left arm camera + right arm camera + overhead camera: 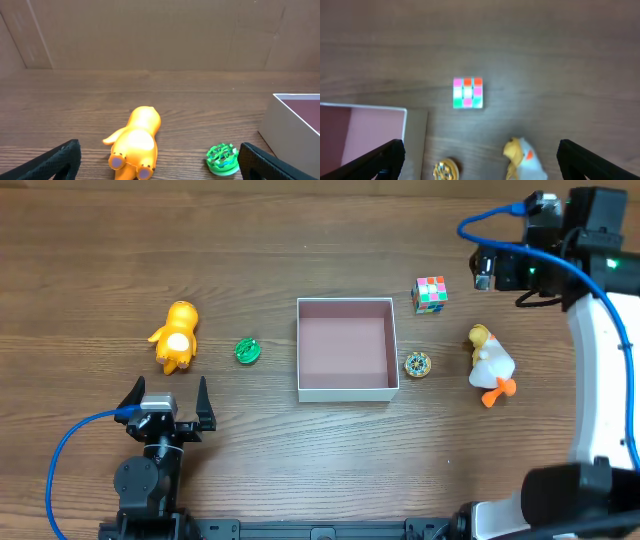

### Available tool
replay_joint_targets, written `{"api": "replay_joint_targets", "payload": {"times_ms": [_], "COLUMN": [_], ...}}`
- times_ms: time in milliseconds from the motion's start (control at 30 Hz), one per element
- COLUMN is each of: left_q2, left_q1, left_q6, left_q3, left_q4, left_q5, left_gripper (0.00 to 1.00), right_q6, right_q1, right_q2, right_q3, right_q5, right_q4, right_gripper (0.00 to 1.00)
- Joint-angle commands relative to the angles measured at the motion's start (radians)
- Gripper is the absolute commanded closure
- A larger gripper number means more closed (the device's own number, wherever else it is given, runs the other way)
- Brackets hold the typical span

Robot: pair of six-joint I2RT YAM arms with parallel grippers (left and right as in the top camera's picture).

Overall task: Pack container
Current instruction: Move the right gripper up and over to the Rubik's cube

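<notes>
Left gripper point(170, 384): low over the table point(320, 470) at 8 to 9 o'clock from the container; jaws spread wide, nothing between them, tips pointing toward 12 o'clock.
Left fingers point(57, 161): dark pads at both lower corners of the left wrist view, with the orange toy and the green disc between and beyond them.
Right gripper point(485, 162): raised above the table at 2 o'clock from the container; jaws wide apart and holding nothing, camera looking down on the cube.
Container point(347, 392): middle of the table, square, thin white walls, dull pink floor in full view, standing flat and apart from both grippers.
Orange toy point(176, 335): lying on the table at 9 o'clock from the container, well apart from it.
Green disc point(248, 351): at 9 o'clock too, between the orange toy and the container, near the left wall but not touching.
Cube point(430, 294): many-coloured, at 2 o'clock, just off the container's far right corner.
Gold disc point(417, 364): at 4 o'clock, just beside the right wall.
Duck point(489, 365): white and yellow with orange feet, at 3 o'clock, beyond the gold disc.
Blue cables point(60, 465): one loops from each arm.
</notes>
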Motion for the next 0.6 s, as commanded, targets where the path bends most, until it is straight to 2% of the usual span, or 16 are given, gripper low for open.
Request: {"api": "replay_joint_targets", "payload": {"times_ms": [0,133,267,567], "left_q2": [-0.007,-0.007,-0.007,-0.007], "left_q1": [0.006,0.006,0.006,0.006], "left_q6": [0.023,0.023,0.023,0.023], "left_q3": [-0.003,-0.003,-0.003,-0.003], "left_q4": [-0.001,-0.001,-0.001,-0.001], "left_q5": [-0.006,-0.006,-0.006,-0.006], "left_gripper": [0.0,0.0,0.0,0.0], "right_q6": [0.027,0.037,0.036,0.036], "right_q1": [0.0,0.0,0.014,0.125], "right_q2": [0.077,0.113,0.118,0.153], "right_q3": [0.018,0.018,0.018,0.018], "right_q5": [-0.016,-0.103,-0.107,0.11], "right_q4": [-0.034,-0.013,0.02,0.081], "right_gripper": [0.0,0.0,0.0,0.0]}}
